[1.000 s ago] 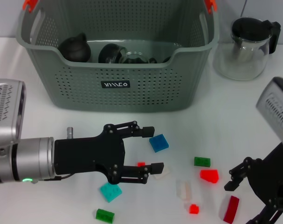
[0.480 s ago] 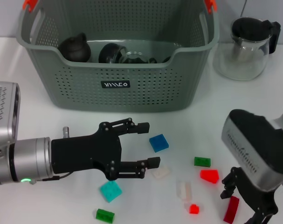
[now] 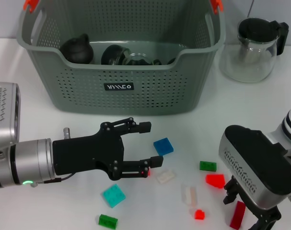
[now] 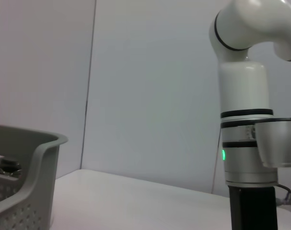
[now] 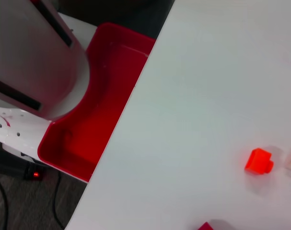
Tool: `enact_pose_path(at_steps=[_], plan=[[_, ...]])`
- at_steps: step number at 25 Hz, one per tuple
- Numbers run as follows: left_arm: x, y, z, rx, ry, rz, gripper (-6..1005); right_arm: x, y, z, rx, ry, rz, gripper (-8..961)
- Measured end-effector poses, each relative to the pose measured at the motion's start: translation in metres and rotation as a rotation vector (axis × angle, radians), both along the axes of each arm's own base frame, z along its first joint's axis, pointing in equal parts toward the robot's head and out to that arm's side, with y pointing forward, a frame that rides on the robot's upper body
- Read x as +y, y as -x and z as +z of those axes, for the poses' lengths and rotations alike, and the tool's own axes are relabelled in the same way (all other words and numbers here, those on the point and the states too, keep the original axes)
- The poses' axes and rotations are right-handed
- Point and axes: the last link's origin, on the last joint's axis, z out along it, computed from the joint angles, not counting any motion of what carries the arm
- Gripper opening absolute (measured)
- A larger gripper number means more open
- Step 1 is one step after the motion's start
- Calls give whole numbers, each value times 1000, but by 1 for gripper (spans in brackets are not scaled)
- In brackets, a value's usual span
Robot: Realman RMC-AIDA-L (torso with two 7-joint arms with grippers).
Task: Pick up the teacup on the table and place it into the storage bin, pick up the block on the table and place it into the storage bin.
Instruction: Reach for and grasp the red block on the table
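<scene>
The left gripper (image 3: 145, 144) gapes wide, empty, a small red block (image 3: 145, 170) by its lower finger. The right gripper (image 3: 250, 215) straddles a dark red block (image 3: 237, 214); closing off-centre could flick it away.

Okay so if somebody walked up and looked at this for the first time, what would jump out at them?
Probably the big grey-green storage bin at the back of the white table, dark teaware already inside. Then the left claw, open, well above the table in front of it, with small colourful blocks scattered nearby, like the blue block. The right claw works by a red block.
</scene>
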Motion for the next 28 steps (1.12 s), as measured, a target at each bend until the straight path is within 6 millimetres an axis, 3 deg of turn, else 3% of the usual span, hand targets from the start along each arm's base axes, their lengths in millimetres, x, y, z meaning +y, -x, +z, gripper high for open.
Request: enact_pose_path(at_steps=[17,28], plan=[[1,3,2,-19,-21,32,828,-2,-4,-11,-63,-33,45,757],[4,3,5,-26,-36,39,827,-3,-1,-11,-70,-49,31,249]])
